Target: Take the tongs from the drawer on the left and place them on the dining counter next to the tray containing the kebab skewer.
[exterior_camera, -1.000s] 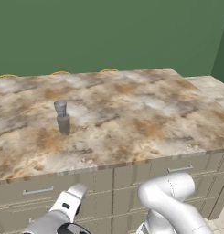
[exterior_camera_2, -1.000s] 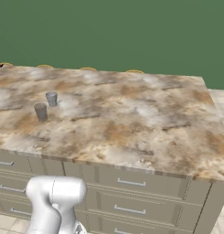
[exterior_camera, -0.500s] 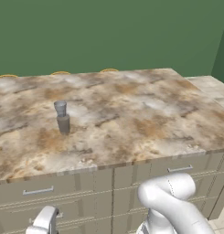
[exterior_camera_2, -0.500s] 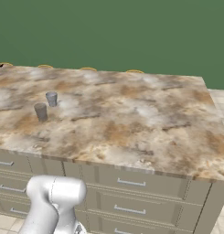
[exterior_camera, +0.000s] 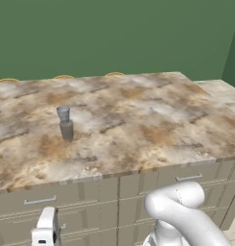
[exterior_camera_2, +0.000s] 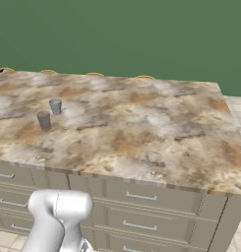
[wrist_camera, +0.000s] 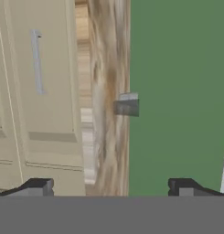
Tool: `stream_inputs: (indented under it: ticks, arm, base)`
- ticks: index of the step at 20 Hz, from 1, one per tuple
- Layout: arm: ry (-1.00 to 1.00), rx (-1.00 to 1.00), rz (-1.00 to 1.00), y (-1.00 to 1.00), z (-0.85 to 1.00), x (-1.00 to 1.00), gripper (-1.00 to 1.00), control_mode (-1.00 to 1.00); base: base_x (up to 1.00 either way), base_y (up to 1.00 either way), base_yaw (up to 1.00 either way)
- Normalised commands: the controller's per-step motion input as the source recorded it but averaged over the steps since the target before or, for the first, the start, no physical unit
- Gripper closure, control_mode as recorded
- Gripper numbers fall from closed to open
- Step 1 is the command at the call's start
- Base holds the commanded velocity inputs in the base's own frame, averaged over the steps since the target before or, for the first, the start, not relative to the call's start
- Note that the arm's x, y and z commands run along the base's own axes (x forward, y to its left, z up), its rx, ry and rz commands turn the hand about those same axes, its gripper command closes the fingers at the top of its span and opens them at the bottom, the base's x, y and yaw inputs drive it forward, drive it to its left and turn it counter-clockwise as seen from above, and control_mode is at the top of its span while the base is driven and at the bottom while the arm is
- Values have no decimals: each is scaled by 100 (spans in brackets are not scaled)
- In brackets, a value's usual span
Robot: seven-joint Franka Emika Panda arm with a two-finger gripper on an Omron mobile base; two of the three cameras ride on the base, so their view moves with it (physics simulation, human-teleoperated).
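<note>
Mottled beige, brown and white stone makes up the counter (exterior_camera: pixel 138 120), a broad slab on a beige cabinet base, with a plain green wall behind it. Two small grey cups (exterior_camera_2: pixel 49 113) stand on the slab toward its left part, close to each other but not touching; from the left base camera they line up one behind the other (exterior_camera: pixel 65 122), so they read almost as a single stack.

Under the front edge of the counter run rows of beige drawer fronts. The drawer (exterior_camera: pixel 40 199) below the cups is a wide front with a horizontal silver bar handle, and it is closed. More drawer fronts with short silver handles (exterior_camera_2: pixel 140 197) sit further right along the same base.

The white arm rises in front of the cabinet base, its rounded elbow (exterior_camera: pixel 179 204) level with the drawer rows. The hand (wrist_camera: pixel 111 185) is rolled onto its side and held low before the drawers: in its own camera the drawer front and its handle (wrist_camera: pixel 36 61) run upright, with the counter edge beside them and a grey cup (wrist_camera: pixel 127 104) jutting sideways from the slab. Its two dark fingertips (wrist_camera: pixel 38 185) stand far apart, spread wide, with nothing between them.
</note>
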Motion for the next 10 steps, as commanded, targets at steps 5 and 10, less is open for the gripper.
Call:
stream_inputs:
  ticks: [5,10]
  arm:
    - [-11,0,11,0,-34,60,-100,-100]
    - [-15,-1,11,0,-37,47,-100,-100]
  base:
    - [0,0,0]
    - [0,0,0]
